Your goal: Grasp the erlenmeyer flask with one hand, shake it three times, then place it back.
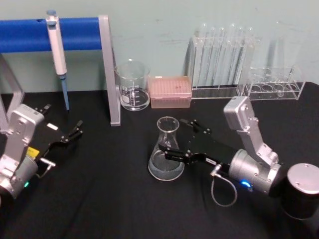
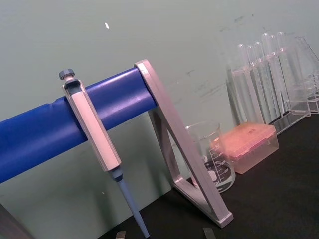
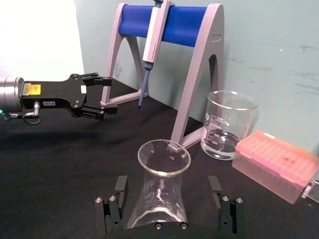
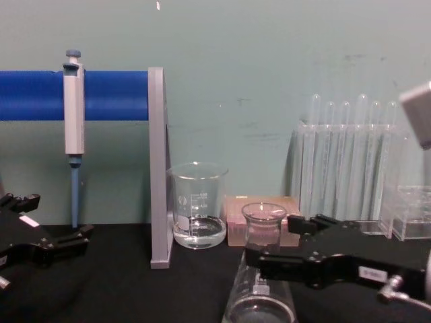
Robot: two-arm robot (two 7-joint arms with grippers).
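The erlenmeyer flask (image 1: 167,149) stands upright on the black table, clear glass with a little liquid in its wide base. My right gripper (image 1: 175,139) reaches in from the right and is open, with one finger on each side of the flask. In the right wrist view the flask (image 3: 160,194) sits between the two fingers (image 3: 112,209) with a gap on both sides. From the chest the right gripper (image 4: 283,242) crosses in front of the flask (image 4: 262,229). My left gripper (image 1: 70,137) rests open at the far left, apart from the flask.
Along the back stand a glass beaker (image 1: 133,85), a pink tip box (image 1: 171,91), a rack of test tubes (image 1: 222,62) and a clear rack (image 1: 274,82). A pipette (image 1: 57,45) hangs on the blue-barred stand (image 1: 110,69). A silver-lidded black cylinder (image 1: 303,191) sits at the right.
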